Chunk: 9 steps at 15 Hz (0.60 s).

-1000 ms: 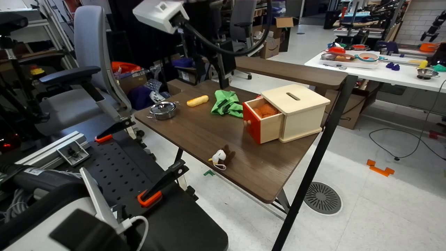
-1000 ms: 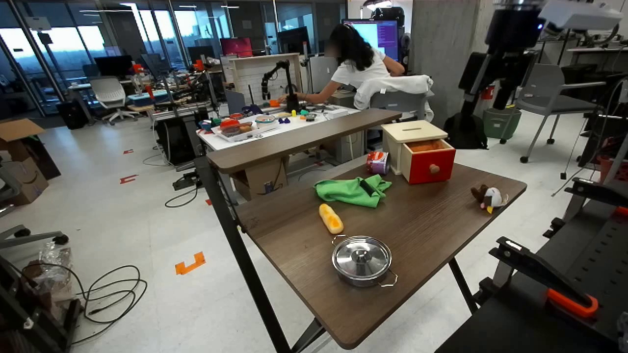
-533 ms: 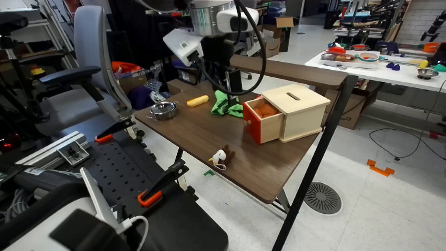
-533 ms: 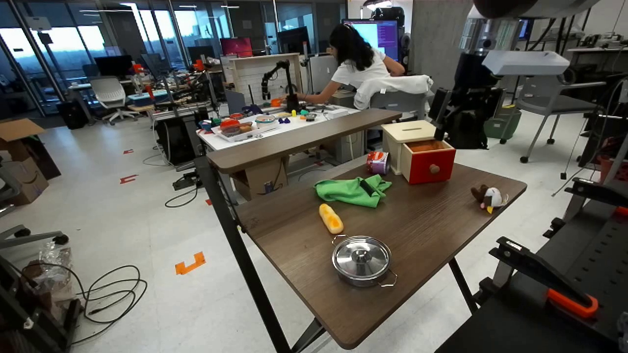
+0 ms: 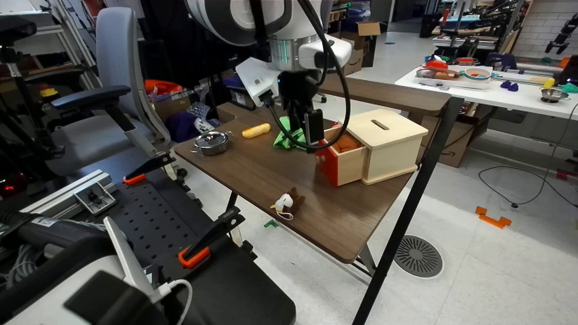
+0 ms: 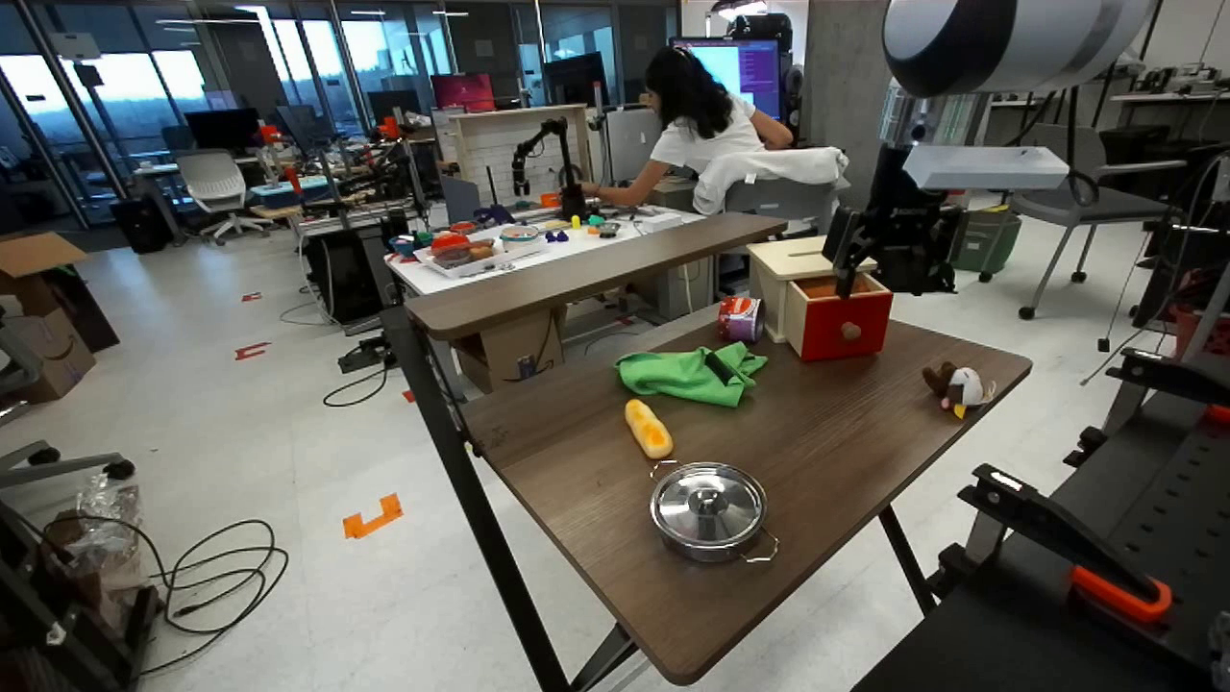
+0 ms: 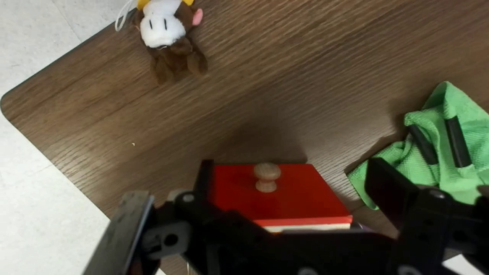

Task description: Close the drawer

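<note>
The red-fronted drawer (image 6: 824, 325) stands partly pulled out of its pale wooden box (image 5: 393, 153) on the dark brown table (image 6: 817, 452); a fuzzy orange thing (image 5: 347, 142) lies inside it, and a round wooden knob (image 7: 267, 172) sits on its front. The gripper (image 7: 292, 164) hangs pointing down near the top of that front, its two fingers (image 7: 386, 183) spread wide apart — in the wrist view the red panel shows between them, though I can't tell whether either one touches it. A red-and-purple can (image 6: 740, 321) is just beside the box, and near it lies a crumpled green cloth (image 6: 677, 377). Next along come a yellow bread roll (image 6: 649, 430) and a lidded steel pot (image 6: 708, 507). A brown-and-white plush toy (image 7: 166, 36) lies close to the table's edge — well apart from the pot. Behind, in an exterior view, a dark-haired person in a white T-shirt (image 6: 716, 135) reaches across a white table (image 5: 492, 93).
</note>
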{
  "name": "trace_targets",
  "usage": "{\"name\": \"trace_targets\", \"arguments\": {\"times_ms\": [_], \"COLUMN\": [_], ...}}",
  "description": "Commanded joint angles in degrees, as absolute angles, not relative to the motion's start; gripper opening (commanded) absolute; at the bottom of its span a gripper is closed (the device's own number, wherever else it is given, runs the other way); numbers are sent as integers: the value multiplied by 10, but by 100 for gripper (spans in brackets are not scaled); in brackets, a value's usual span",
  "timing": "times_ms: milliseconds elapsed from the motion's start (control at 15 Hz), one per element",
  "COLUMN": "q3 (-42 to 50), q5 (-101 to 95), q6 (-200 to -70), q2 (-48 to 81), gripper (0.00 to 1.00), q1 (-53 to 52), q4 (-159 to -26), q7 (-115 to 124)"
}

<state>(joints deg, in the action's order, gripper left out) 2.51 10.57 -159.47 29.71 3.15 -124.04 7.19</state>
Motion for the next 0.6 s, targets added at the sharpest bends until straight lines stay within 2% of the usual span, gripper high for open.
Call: {"name": "trace_targets", "arguments": {"times_ms": [0, 533], "q3": [20, 29], "q5": [114, 111], "q6": [-1594, -1590], "q2": [330, 379], "gripper": [100, 100], "q1": [40, 39], "q4": [-1206, -1159], "q7": [85, 108]}}
